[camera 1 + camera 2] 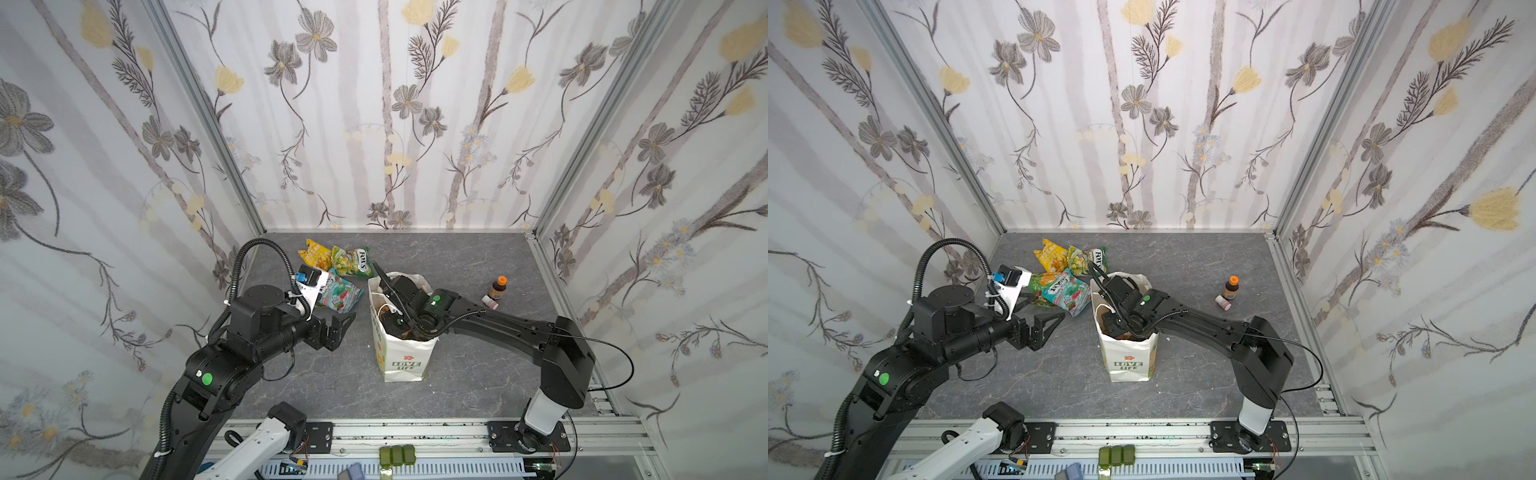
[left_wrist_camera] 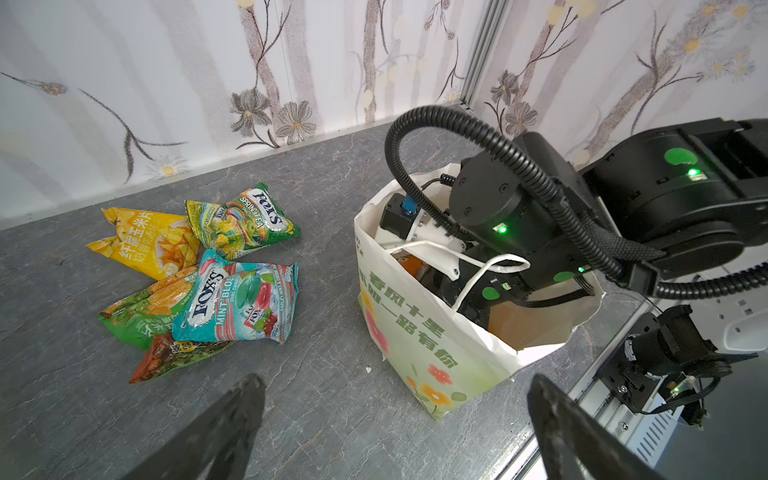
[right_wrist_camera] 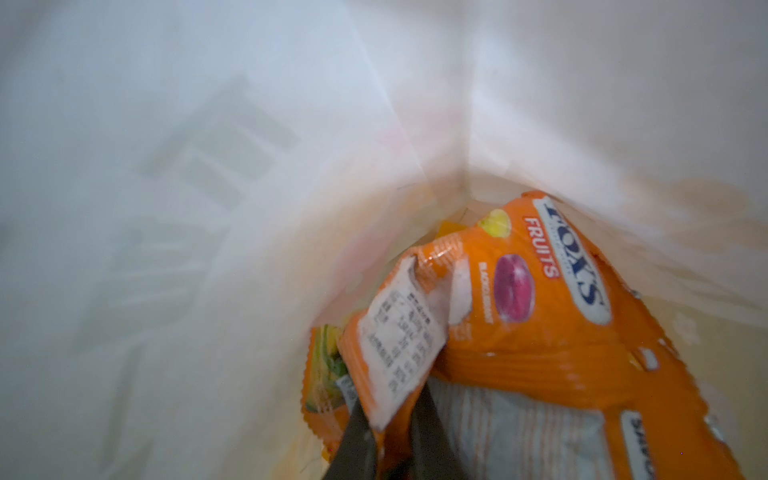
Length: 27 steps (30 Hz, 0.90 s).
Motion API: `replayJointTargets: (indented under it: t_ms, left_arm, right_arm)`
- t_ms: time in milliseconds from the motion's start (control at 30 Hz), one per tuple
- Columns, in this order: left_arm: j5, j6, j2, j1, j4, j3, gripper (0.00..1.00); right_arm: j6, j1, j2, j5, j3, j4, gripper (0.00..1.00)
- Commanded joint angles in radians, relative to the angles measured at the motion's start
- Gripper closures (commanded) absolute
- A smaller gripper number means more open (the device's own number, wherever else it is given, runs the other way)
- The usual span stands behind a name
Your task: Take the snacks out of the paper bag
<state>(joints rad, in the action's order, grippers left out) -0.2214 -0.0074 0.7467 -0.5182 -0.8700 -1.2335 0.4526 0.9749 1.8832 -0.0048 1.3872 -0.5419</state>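
Now your right jaws are pinching the orange packet (image 3: 519, 332) inside the paper bag (image 1: 401, 365) (other snacks (image 2: 245, 299) are lying toward the far-left corner of the table (image 1: 478, 374)), left jaws gaping; you're likely needing a straight upward lift next.

**Flowered booth, grey stone floor**

Three walls close the space: a back wall (image 1: 395, 124) at 12 o'clock and side walls (image 1: 83, 187) at 9 and 3. All carry pale wallpaper (image 1: 1142, 104) with grey stripes, grey flowers and yellow blooms. Aluminium posts (image 1: 205, 112) stand in the back corners, at 11 and 1. The floor (image 1: 478, 257) is dark grey, veined like marble. An aluminium rail (image 1: 415, 432) crosses at 6. The light is soft and even.
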Motion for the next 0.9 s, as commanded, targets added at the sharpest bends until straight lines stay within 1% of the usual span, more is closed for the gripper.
replayJointTargets:
  t_ms: [0, 600, 867]
  left_arm:
    - [0.001, 0.000, 0.000, 0.000, 0.026, 0.000, 0.00]
    - [0.001, -0.009, -0.012, 0.000, 0.026, 0.001, 0.00]
    - [-0.003, -0.014, -0.017, 0.000, 0.029, 0.000, 0.00]
  right_arm:
    - [0.008, -0.001, -0.030, 0.003, 0.015, 0.030, 1.00]
    - [0.020, -0.010, -0.138, 0.047, 0.044, 0.035, 1.00]
    - [0.034, -0.012, -0.190, 0.049, 0.056, 0.048, 1.00]
